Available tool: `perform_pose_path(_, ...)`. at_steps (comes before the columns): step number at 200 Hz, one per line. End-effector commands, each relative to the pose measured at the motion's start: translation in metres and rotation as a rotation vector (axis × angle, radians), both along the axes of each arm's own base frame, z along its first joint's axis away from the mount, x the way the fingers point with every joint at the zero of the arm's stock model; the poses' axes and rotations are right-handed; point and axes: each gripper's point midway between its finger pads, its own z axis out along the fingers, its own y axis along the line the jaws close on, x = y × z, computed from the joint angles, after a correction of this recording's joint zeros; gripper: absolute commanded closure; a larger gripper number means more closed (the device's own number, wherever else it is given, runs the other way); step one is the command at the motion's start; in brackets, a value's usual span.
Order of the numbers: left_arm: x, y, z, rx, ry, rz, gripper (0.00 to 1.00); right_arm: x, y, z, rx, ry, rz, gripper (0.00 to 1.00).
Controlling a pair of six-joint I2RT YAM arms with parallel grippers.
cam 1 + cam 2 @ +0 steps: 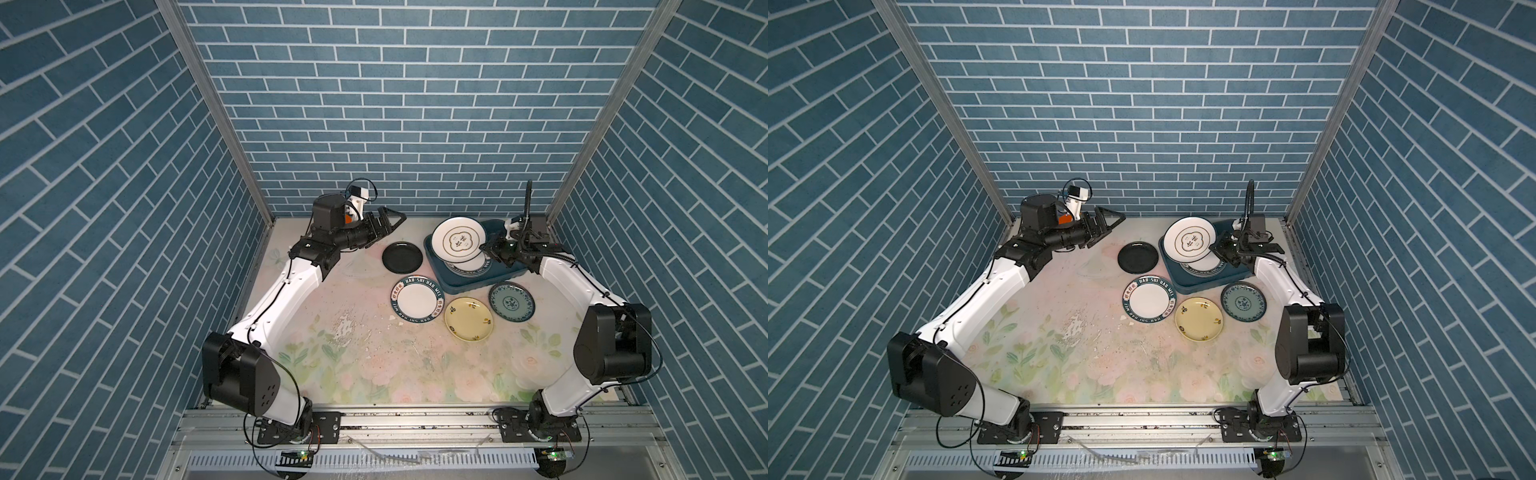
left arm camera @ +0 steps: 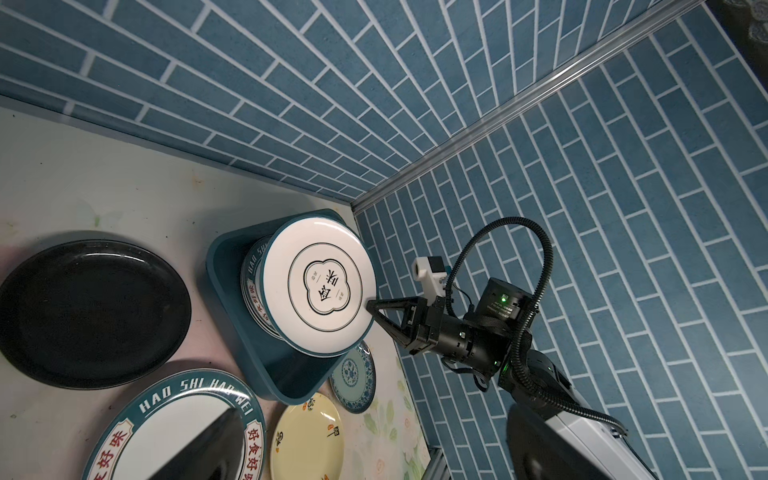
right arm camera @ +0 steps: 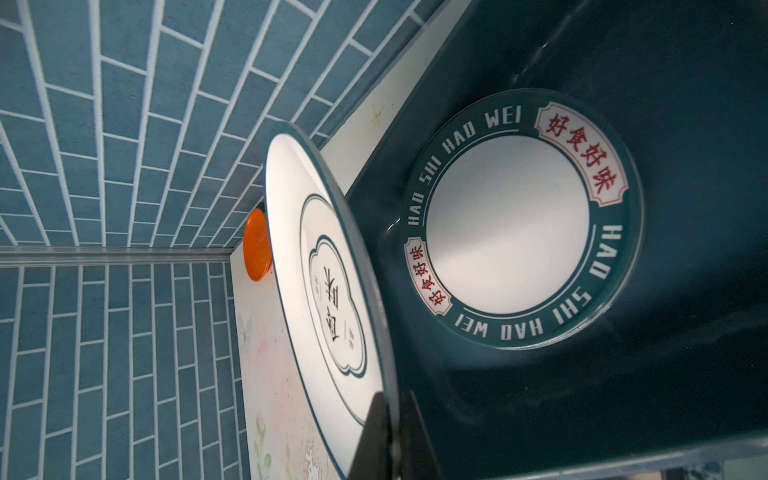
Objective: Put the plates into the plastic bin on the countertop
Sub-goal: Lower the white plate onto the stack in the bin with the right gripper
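The right claw (image 1: 488, 249) is clamped tight on the rim of a white plate (image 1: 458, 240) with a clover-shaped outline in its middle. In the right wrist view its two fingers (image 3: 376, 432) pinch the edge from either side. The plate hangs tilted over the back left part of the bin (image 1: 478, 284), not touching it, and its far edge reaches past the bin's back rim. The right arm is folded at the elbow near the table's right edge, forearm running toward the back right corner, and the claw points left across the bin.

The bin stands on the table (image 1: 374, 357) in the back right corner. A lettered plate (image 3: 507, 224) lies flat on its floor, beneath the held one.

The left claw (image 1: 395, 224) gapes fully wide and holds nothing. It is raised above the table near the back edge, left of the middle, pointing right, and the left forearm slopes up from an elbow low at the front left.

On the table lie a black plate (image 1: 402, 257) just left of the bin, then a second lettered plate (image 1: 417, 299), a yellow plate (image 1: 468, 318) and a patterned teal plate (image 1: 511, 301) in front of it.
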Motion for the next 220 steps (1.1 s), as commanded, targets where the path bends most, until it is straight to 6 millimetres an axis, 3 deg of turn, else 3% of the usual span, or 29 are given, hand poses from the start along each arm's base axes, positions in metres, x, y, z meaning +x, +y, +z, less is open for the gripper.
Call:
perform_pose_path(1,-0.008,-0.001,0.013,0.008,-0.034,-0.018,0.00,0.006,-0.006,0.022,0.022,-0.085,-0.025,1.00)
perform_pose_path(119,-0.023,0.007,0.009,0.047,-0.050,0.008,0.00,0.029,-0.033,-0.019,0.014,-0.020,-0.100,1.00)
perform_pose_path(220,-0.015,0.010,0.008,0.073,-0.039,0.038,0.00,0.052,-0.039,-0.057,0.001,0.042,-0.113,1.00)
